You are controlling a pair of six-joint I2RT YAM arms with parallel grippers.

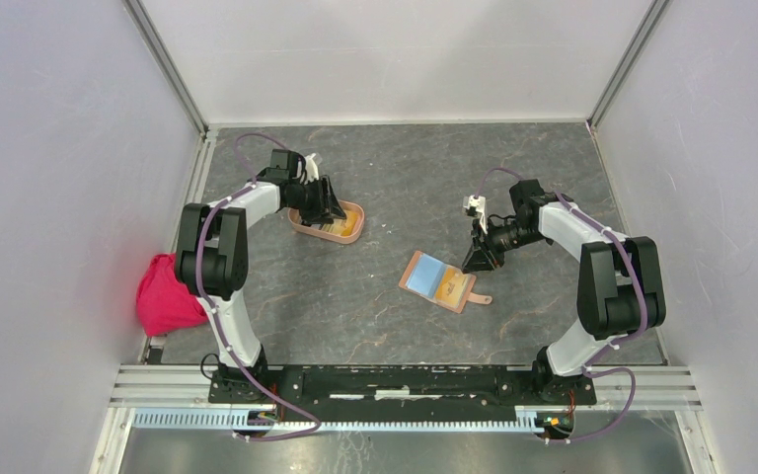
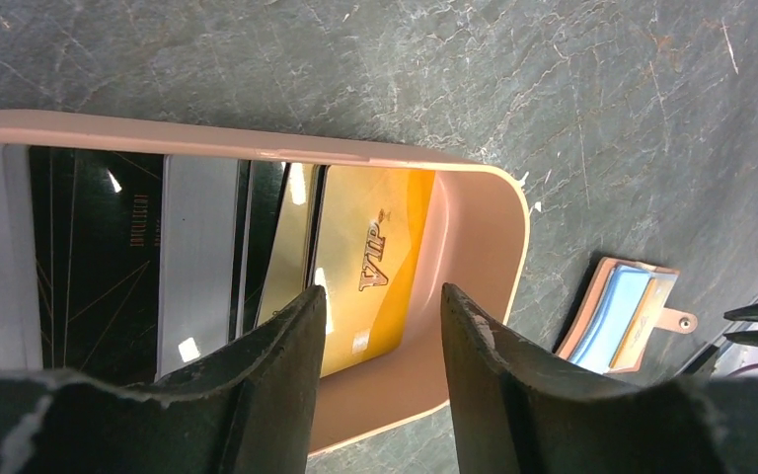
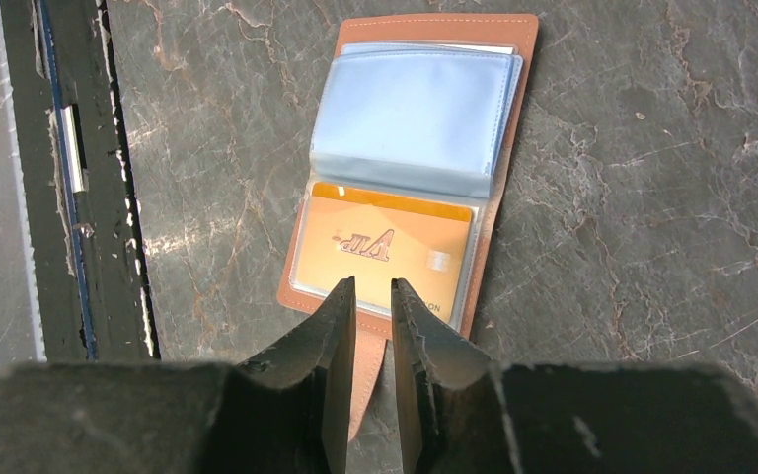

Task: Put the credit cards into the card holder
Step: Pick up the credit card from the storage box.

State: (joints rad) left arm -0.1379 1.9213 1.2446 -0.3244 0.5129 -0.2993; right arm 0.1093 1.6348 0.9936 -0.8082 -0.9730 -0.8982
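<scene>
Hovering over the salmon-pink oval tray, at 10 o'clock on the grey surface (image 1: pixel 405 178), the left jaws stand wide, empty; black, pale and orange credit cards (image 2: pixel 375 247) lie inside. The right jaws, narrow and empty, overhang the open brown leather wallet (image 1: pixel 439 280) at 5 o'clock.

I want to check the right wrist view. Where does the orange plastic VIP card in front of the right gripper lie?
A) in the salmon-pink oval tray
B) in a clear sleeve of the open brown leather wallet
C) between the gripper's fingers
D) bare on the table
B: the orange plastic card shows through a clear sleeve of the brown leather wallet.
</scene>
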